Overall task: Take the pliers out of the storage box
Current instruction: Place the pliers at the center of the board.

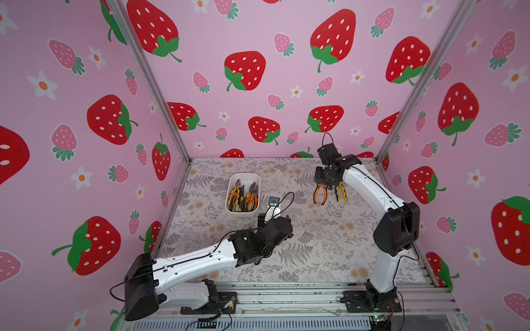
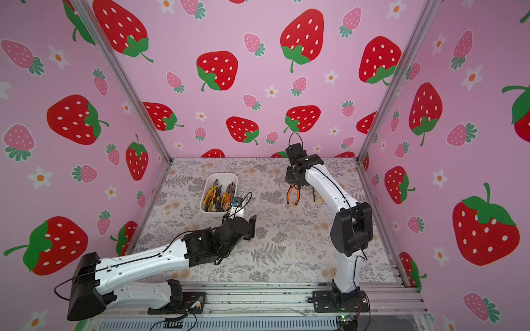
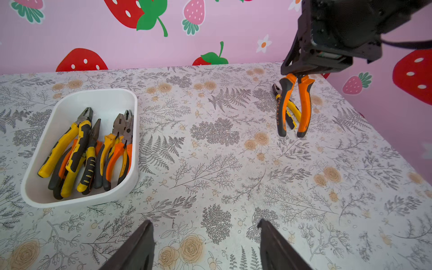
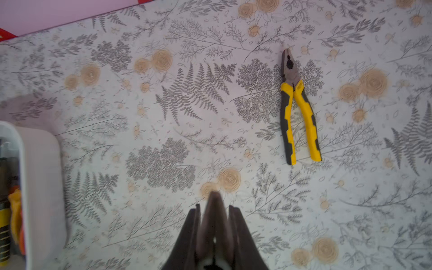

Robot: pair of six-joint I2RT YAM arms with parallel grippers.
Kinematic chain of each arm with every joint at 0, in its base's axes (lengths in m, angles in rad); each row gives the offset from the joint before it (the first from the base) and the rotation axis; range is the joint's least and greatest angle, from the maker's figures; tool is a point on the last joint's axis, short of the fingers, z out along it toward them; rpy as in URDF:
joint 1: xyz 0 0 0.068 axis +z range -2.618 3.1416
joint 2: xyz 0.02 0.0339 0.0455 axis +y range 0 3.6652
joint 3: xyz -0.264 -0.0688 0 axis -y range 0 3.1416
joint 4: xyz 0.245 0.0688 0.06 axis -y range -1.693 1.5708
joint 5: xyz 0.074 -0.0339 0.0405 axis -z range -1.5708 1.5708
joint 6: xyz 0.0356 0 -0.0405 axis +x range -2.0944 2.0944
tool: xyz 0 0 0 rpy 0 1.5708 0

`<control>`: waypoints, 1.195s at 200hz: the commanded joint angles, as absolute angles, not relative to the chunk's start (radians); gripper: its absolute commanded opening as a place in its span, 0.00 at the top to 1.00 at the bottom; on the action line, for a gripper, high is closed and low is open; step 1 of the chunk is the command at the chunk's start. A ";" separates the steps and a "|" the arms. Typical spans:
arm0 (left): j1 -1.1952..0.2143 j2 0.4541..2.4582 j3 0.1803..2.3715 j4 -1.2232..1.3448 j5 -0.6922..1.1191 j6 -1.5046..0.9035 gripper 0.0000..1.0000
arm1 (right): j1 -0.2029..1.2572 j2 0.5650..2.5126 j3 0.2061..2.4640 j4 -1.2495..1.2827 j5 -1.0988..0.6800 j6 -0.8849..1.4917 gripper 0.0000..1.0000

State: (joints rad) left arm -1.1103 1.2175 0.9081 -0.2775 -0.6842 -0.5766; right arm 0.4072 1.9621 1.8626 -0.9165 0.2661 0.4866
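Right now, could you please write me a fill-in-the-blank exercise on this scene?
The right gripper holds the hanging pliers, whose handles are ___ and black.
The left gripper has its jaws ___.
The loose pliers on the table have ___ and black handles.
The other pliers lie in a ___ box.
Missing: orange; open; yellow; white.

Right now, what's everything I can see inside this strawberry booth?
walls: three, pink with strawberries, around the table
table: one, grey floral print, under everything
box: one, white, on the table
pliers in the box: several, yellow-black and orange-black, heaped overlapping
orange pliers: one, orange-black, hanging handles-down, gripped by the nose
yellow pliers: one, yellow-black, flat on the table beside them
left gripper: one, dark, open, empty, near the box
right gripper: one, dark, shut on the orange pliers
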 commanded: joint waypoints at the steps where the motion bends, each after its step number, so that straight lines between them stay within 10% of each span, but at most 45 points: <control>1: -1.099 1.220 0.859 -0.301 -0.678 -0.575 0.28 | 0.354 2.047 1.941 -0.918 0.174 0.341 1.00; 239: -0.970 1.365 0.809 -0.134 -0.479 -0.569 0.30 | 0.210 2.501 2.326 -0.936 0.158 0.169 1.00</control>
